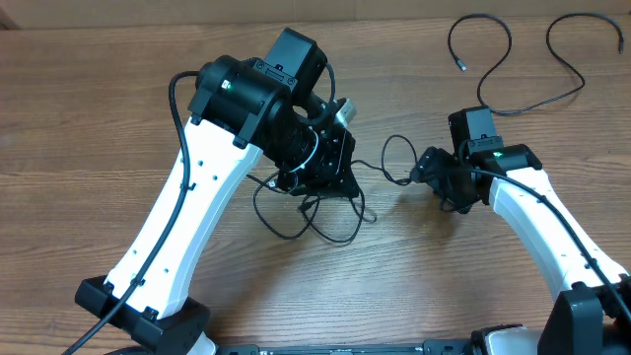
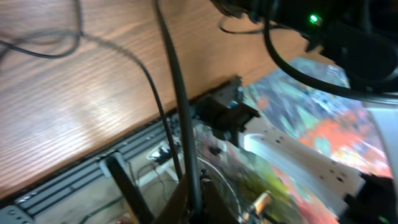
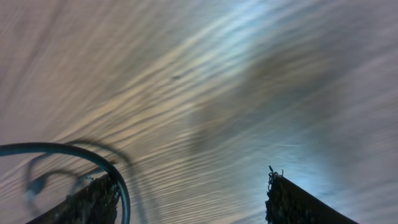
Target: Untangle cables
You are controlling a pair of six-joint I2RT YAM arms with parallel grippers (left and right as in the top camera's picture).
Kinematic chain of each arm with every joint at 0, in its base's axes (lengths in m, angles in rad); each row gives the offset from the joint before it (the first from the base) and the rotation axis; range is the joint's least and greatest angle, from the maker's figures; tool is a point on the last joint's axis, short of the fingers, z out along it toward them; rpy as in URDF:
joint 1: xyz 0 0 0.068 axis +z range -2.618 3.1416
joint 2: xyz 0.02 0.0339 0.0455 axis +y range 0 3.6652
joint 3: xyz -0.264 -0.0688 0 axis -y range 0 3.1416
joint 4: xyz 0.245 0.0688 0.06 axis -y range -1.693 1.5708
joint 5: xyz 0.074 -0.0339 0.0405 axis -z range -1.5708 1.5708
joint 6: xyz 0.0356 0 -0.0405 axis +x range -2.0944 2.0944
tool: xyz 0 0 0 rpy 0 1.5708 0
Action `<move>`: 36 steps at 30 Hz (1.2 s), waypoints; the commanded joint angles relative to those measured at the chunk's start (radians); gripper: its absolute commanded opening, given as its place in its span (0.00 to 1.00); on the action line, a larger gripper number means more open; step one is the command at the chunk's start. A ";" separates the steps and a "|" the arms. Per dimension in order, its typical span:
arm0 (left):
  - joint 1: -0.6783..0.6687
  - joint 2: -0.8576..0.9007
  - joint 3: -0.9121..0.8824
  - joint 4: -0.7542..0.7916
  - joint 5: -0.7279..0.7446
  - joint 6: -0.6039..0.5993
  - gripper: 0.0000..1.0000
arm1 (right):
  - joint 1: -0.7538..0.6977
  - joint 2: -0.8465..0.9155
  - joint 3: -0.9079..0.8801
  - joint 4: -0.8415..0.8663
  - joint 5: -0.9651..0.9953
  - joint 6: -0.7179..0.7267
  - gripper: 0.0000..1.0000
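Finding: my left gripper looks clamped on a strand of the cables heaped at its 6 o'clock, my right gripper gapes beside a loop, so I should pinch it and draw gently toward 3 o'clock.

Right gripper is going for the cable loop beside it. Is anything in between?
Nothing visible. The cable loop curves right up to the right gripper, whose jaws are open, with no other object between them.

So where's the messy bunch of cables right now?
In the overhead view, the tangle of cables lies mid-table, right by the left gripper, with one loop reaching toward the right gripper.
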 commanded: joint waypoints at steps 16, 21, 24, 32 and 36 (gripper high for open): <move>-0.006 -0.034 0.005 -0.003 -0.770 -0.297 0.04 | 0.000 0.003 0.001 -0.024 0.028 0.040 0.80; -0.006 -0.034 -0.037 -0.003 -0.908 -0.350 0.05 | 0.000 0.003 0.001 -0.042 0.023 0.040 0.80; -0.005 -0.034 -0.116 -0.003 -0.953 -0.404 0.05 | 0.000 0.003 0.001 -0.049 0.023 0.040 0.80; -0.003 -0.034 -0.218 -0.003 -0.935 -0.439 0.04 | 0.000 0.003 0.001 -0.039 -0.025 0.040 0.84; -0.003 -0.035 -0.191 -0.003 -0.860 -0.367 0.04 | 0.000 0.003 0.001 -0.023 -0.046 0.040 0.88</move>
